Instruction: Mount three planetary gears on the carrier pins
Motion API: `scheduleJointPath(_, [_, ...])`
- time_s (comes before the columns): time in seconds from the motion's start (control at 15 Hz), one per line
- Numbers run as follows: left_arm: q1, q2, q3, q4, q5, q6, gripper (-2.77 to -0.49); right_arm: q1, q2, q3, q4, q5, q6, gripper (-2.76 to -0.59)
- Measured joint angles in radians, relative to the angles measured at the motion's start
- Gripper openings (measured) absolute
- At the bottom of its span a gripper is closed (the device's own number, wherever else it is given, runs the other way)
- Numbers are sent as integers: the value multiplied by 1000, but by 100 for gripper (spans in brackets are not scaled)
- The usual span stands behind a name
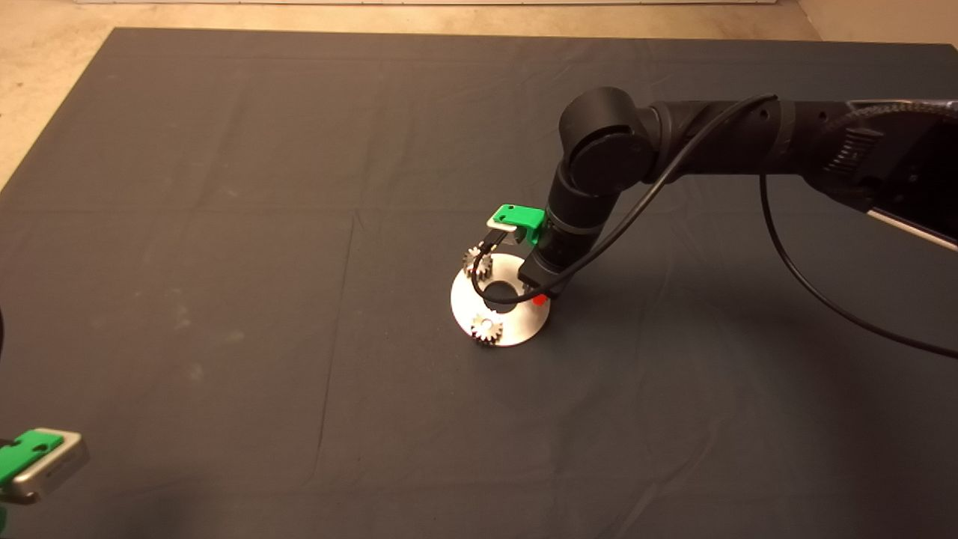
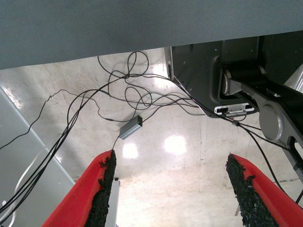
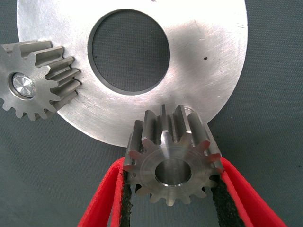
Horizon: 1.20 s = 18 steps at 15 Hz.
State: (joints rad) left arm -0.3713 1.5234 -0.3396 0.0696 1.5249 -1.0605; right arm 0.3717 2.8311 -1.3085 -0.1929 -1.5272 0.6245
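The round silver carrier disc (image 1: 516,323) lies mid-mat; it also shows in the right wrist view (image 3: 203,61). In the head view two planetary gears sit on it, one at its near edge (image 1: 486,328) and one at its far-left edge (image 1: 477,262). The near one (image 3: 38,80) sits on a carrier pin whose shiny top (image 3: 22,86) shows in its hole. My right gripper (image 1: 537,298) stands at the disc's right edge. In its wrist view it (image 3: 173,166) is shut on the third gear (image 3: 170,156), held over the rim. Any pin beneath is hidden.
My left gripper (image 1: 30,458) is parked at the mat's lower left edge; its wrist view shows it (image 2: 171,158) open and empty over the floor, with cables (image 2: 137,94) and a robot base (image 2: 208,75). The right arm's black cable (image 1: 793,269) loops above the mat.
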Motion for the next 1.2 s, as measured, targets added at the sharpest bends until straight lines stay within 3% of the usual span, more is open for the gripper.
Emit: scheduleJointPath(1.2, [0, 0, 0, 0, 0, 0, -165, 0, -8, -4, -16, -1, -53, -237])
